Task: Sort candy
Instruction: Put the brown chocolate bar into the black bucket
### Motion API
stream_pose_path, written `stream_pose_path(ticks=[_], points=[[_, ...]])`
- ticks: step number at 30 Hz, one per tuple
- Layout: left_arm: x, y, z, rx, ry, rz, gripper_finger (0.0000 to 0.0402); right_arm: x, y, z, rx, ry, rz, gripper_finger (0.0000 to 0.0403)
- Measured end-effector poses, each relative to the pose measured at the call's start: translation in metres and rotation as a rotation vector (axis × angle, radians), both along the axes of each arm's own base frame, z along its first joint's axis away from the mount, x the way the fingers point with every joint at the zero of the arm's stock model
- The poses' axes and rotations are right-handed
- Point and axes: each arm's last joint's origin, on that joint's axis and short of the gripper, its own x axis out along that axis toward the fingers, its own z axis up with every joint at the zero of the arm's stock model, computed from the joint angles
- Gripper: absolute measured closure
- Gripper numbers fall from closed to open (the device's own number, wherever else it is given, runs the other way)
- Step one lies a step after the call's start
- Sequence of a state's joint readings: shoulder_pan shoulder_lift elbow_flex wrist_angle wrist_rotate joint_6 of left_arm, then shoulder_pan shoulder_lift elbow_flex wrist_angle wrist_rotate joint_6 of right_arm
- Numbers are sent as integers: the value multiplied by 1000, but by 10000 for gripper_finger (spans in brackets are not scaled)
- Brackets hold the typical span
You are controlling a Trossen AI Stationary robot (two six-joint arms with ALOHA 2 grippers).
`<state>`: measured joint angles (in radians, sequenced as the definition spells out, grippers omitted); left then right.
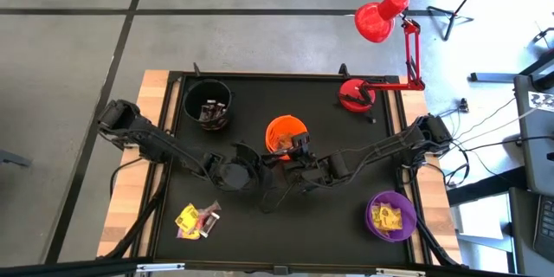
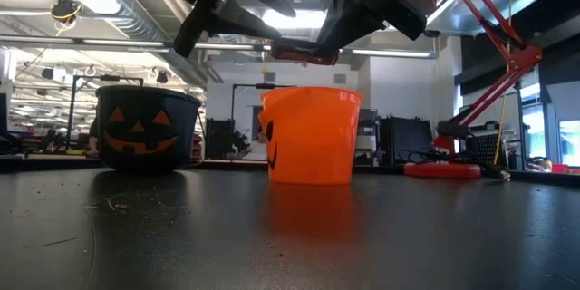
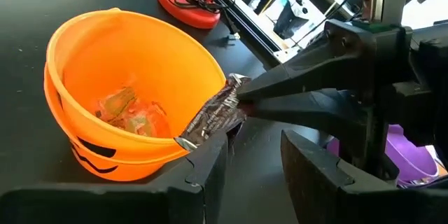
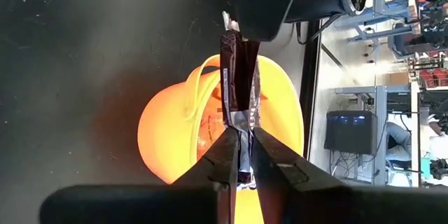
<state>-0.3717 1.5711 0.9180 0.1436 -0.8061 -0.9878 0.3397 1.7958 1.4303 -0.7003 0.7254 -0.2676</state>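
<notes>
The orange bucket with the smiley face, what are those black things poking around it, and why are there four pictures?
Those are two robot arms, each ending in a claw. One camera looks down from above, one sits at table height, and one rides on each wrist. The right claw pinches a silvery candy above the orange bucket, while the left claw, open, waits beside it. On the table are also a black bucket, a purple bucket and a little candy pile.

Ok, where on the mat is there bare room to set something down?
Free: the back strip between the black cup and the lamp base, and the front middle between the loose candy pile and the purple cup. Crowded: the centre, where both arms meet beside the orange cup.
</notes>
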Motion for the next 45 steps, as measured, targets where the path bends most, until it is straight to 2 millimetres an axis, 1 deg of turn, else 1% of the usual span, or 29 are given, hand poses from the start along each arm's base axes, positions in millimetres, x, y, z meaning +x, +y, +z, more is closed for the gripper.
stream_pose_path(ticks=[5,11,15,18,21,24,29,31,33,36,39,42,45], points=[[0,-1,0,28,21,-28,277,-1,0,-1,14,7,0,366],[-3,-10,-1,148,93,-134,277,-3,5,-3,86,32,17,366],[-7,-21,-1,308,166,-229,277,-6,13,-4,142,53,61,366],[-10,-30,-1,468,235,-321,277,-8,20,-4,168,64,92,366],[-14,-39,-1,623,295,-401,277,-9,22,-4,199,76,116,366],[-18,-45,0,748,340,-436,277,-8,22,-5,239,91,133,366],[-21,-53,4,889,360,-450,278,-7,23,-5,258,92,153,366],[-18,-55,4,936,357,-452,278,-6,23,-4,254,87,167,366],[-12,-59,1,1004,389,-478,278,-6,24,-4,257,86,182,366],[2,-67,-3,1088,437,-504,278,-4,23,0,279,86,201,366],[15,-75,-6,1155,486,-487,278,-2,19,3,305,87,206,366],[21,-82,-4,1202,509,-471,278,-2,15,6,328,85,206,366],[22,-87,-1,1221,508,-474,278,-3,12,8,350,93,205,366]])
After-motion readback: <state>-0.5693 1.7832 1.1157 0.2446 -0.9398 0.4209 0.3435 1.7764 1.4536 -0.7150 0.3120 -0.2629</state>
